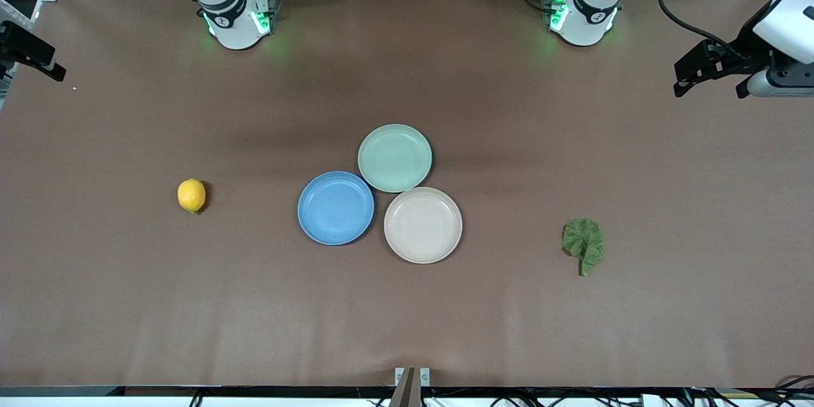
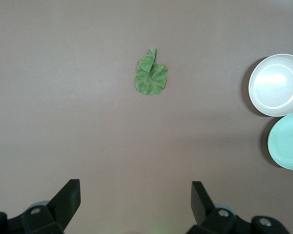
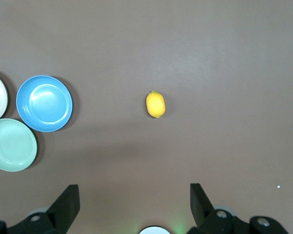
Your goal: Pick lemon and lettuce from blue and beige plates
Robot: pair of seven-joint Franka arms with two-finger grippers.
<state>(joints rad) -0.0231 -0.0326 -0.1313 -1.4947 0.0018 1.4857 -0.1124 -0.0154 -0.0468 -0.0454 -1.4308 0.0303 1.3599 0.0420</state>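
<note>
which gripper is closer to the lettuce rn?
Left. The left gripper waits high at the left arm's end of the table, jaws open, lettuce in its wrist view. The right gripper hangs open at the right arm's end, lemon in its wrist view.

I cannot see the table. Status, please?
Left gripper and right gripper open, empty. Lemon and lettuce on table, off plates. Nothing in the way.
</note>
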